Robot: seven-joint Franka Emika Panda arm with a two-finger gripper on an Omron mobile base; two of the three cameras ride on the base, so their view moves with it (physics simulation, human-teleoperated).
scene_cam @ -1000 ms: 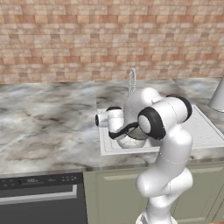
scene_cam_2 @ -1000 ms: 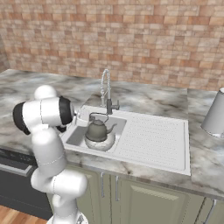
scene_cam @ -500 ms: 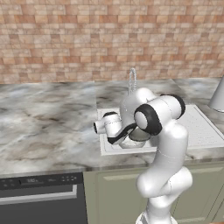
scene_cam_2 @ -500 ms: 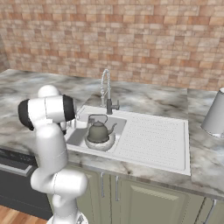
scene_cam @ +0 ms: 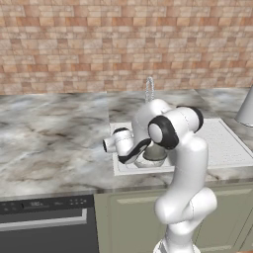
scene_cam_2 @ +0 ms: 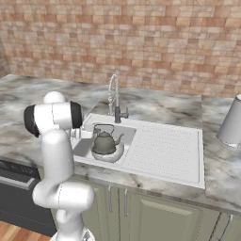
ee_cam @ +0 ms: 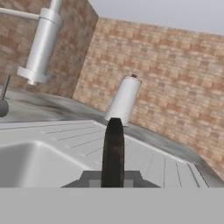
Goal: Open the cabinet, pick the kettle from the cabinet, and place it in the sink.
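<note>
The grey kettle [scene_cam_2: 104,141] stands upright in the left basin of the light-grey sink [scene_cam_2: 160,175], below the chrome tap [scene_cam_2: 113,94]. In the left base view the kettle [scene_cam: 154,154] peeks out from behind my forearm, and my hand lies level at the basin's left side, pointing right at it. In the hand view my gripper [ee_cam: 113,153] is one dark upright column, shut on what looks like the kettle's thin dark handle seen edge-on, with the ribbed draining board [ee_cam: 144,151] beyond. The cabinet is below the sink.
A tall silver appliance [scene_cam_2: 231,123] stands on the marble counter right of the sink. The tap [ee_cam: 41,48] hangs close above my hand. A brick wall backs the counter. Below are a black dishwasher [scene_cam: 44,227] and low green cupboards [scene_cam_2: 141,212].
My hand has sunk a little lower at the basin's left side and the elbow has swung slightly left. The kettle has barely moved in the basin. The gripper has stayed shut.
</note>
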